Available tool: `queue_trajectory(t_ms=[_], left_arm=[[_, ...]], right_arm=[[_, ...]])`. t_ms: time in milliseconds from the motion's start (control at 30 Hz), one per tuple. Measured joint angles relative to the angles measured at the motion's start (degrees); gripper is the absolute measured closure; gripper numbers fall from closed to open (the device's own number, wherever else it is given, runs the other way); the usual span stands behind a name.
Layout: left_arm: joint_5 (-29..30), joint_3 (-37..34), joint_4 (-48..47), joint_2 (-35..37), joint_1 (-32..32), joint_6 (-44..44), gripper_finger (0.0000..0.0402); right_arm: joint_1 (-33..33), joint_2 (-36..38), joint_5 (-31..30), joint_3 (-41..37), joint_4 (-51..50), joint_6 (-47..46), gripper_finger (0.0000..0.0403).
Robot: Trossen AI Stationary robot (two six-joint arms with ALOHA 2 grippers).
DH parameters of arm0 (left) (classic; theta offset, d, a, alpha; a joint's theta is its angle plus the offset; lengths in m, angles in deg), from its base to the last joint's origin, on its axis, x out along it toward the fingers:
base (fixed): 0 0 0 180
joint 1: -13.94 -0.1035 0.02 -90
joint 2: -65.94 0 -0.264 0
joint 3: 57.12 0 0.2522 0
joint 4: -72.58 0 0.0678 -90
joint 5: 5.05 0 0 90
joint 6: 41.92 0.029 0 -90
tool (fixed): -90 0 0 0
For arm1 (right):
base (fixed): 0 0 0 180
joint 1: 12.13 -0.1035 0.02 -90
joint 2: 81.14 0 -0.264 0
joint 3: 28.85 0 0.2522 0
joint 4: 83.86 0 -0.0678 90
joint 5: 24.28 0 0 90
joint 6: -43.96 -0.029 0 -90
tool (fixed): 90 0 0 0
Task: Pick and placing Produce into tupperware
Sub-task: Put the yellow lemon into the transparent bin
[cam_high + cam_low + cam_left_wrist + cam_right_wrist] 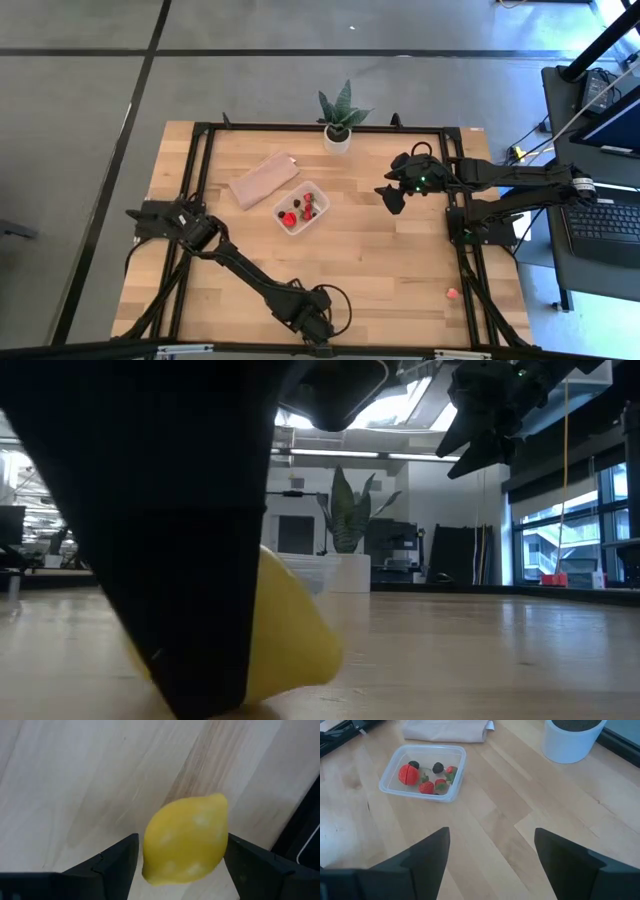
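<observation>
With my left tool [182,857] spread around the lemon [186,840] but not yet gripping, next: pinch, lift, carry to tupperware [301,206]. Right tool [492,855] open, empty.

From above I saw the surface [350,250] evenly and brightly lit, with only soft shadows under the arms. At table height the left tool [150,530] stood so close that it was a black, blurred mass blocking half the frame, and the lemon [290,630] beside it was soft. Ceiling lights and windows behind glared white. On the left wrist camera the lemon [186,839] was blurred, with pale highlights on its skin. The right wrist picture was clear and bright.
</observation>
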Motion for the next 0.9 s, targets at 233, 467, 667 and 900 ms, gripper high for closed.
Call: queue_trajectory(t_ms=[233,467,667,900], left_arm=[[-0.3,0.0,0.0,0.0,0.0,0.0,0.0129],[-0.5,0.0,0.0,0.0,0.0,-0.1,0.0153],[-0.5,0.0,0.0,0.0,-0.1,-0.2,0.0202],[-0.5,0.0,0.0,0.0,-0.1,-0.4,0.0203]], right_arm=[[0.0,0.0,0.0,0.0,0.0,-0.3,0.0110],[0.0,0.0,0.0,0.0,0.0,-0.3,0.0110],[0.0,0.0,0.0,0.0,0.0,-0.3,0.0110],[0.0,0.0,0.0,0.0,0.0,-0.3,0.0110]])
